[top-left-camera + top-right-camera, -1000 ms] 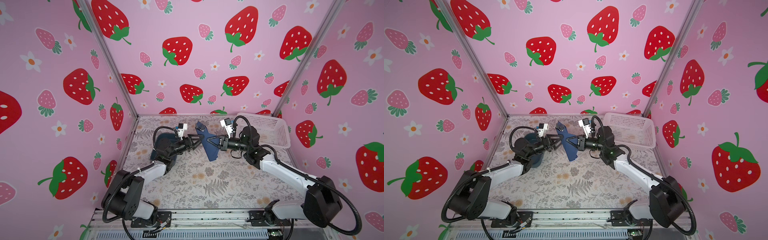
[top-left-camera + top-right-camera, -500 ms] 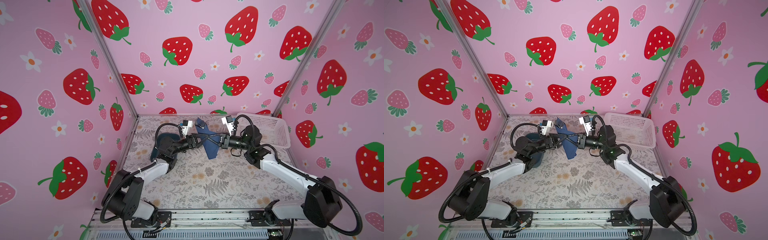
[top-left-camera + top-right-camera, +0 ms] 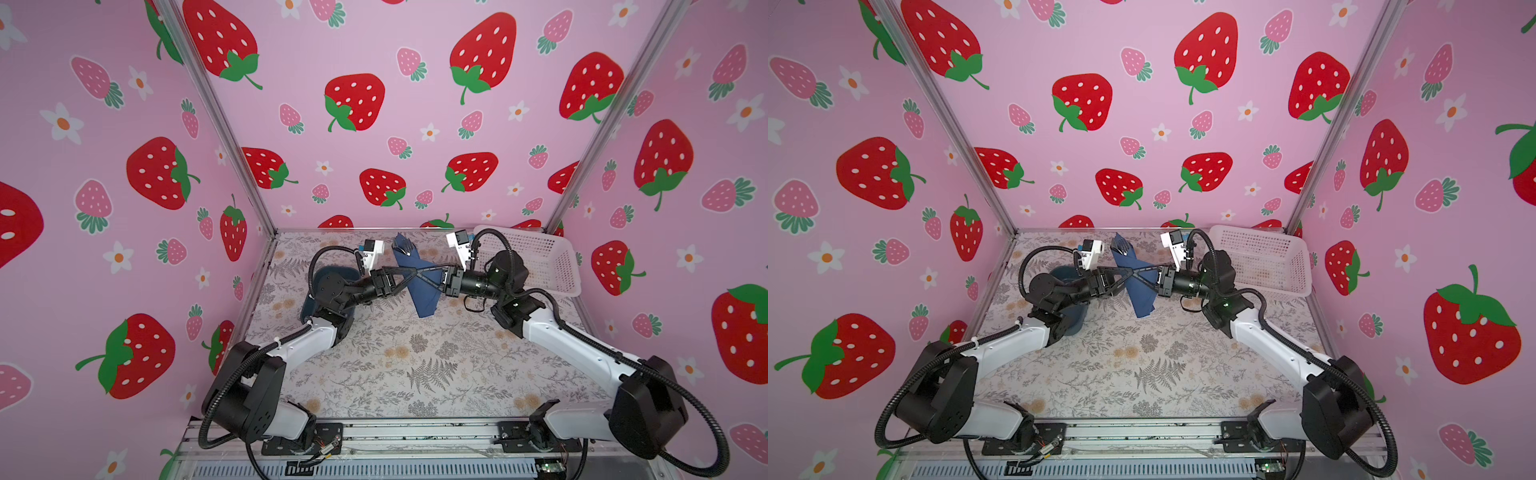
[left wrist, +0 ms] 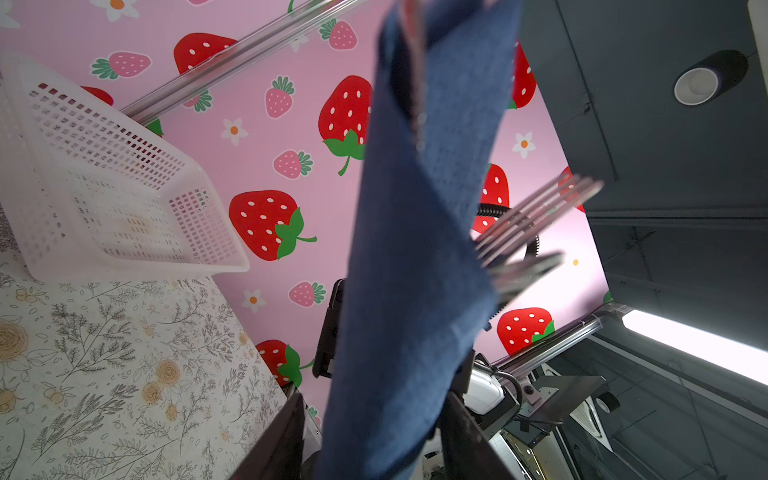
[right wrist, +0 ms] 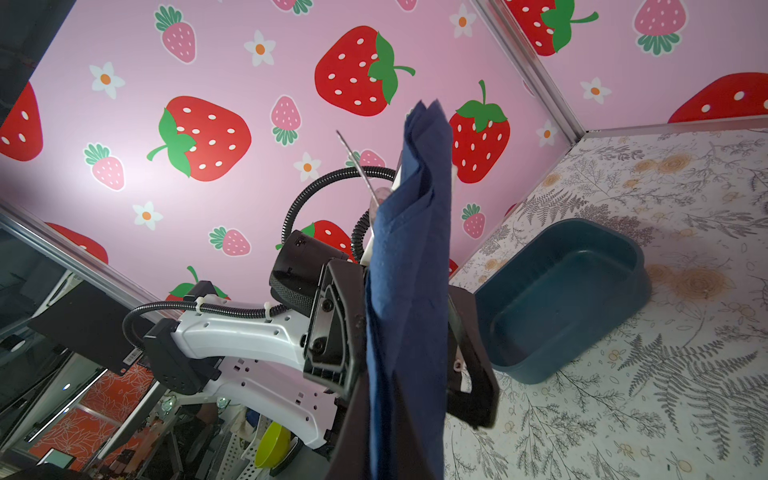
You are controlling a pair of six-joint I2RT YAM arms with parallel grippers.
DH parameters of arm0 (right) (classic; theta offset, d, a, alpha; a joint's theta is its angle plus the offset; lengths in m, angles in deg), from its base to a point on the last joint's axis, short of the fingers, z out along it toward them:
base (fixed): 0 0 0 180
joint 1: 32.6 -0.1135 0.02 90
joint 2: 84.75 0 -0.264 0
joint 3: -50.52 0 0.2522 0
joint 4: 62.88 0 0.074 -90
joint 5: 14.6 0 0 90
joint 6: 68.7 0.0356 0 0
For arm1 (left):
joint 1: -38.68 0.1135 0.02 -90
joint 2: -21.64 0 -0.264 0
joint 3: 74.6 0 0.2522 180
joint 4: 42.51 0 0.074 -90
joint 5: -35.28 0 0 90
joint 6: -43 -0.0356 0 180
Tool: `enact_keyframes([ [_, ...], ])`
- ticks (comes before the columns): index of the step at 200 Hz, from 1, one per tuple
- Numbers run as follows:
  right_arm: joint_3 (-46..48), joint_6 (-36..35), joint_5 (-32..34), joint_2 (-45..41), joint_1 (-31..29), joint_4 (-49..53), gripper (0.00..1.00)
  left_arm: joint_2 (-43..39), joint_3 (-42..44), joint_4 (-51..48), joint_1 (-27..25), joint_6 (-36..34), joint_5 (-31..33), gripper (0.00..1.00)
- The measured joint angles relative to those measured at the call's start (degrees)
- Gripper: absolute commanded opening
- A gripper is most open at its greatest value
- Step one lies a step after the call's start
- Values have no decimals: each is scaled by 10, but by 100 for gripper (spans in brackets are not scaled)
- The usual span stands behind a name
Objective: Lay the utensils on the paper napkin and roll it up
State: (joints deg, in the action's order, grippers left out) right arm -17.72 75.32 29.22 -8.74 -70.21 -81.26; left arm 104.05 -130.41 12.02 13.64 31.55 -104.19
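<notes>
Napkin (image 3: 424, 297) rolled around utensils (image 3: 404, 248) — right gripper (image 3: 420, 272) clamped on it midair; left gripper (image 3: 412, 271) straddles it, grip unclear.

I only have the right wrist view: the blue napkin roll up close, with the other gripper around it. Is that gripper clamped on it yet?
Observer: Not yet. In the left wrist view a sliver of gap shows between the napkin and one finger of the left gripper.
Operator: Is everything tucked inside the roll?
Observer: No. In that same view the utensils poke out past the napkin's edge, and the fork tines show plainly.
Operator: What's behind my right arm?
Observer: A white basket, at the back right corner of the table in both top views.
</notes>
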Motion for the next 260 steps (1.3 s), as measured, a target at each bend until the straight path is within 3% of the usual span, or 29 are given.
enact_keyframes([
  [33, 2, 3, 0, -4, 4, -4, 4, 0, 0, 7, 0, 5, 0, 42],
  [134, 15, 35, -17, -4, 6, -47, 4, 0, -2, 22, -3, 13, 5, 45],
  [196, 15, 48, -31, -2, 6, -61, 4, 5, -12, 23, -5, 13, 5, 56],
  [260, 15, 60, -38, 15, 6, -71, 4, 17, -23, 39, -7, 26, 6, 47],
])
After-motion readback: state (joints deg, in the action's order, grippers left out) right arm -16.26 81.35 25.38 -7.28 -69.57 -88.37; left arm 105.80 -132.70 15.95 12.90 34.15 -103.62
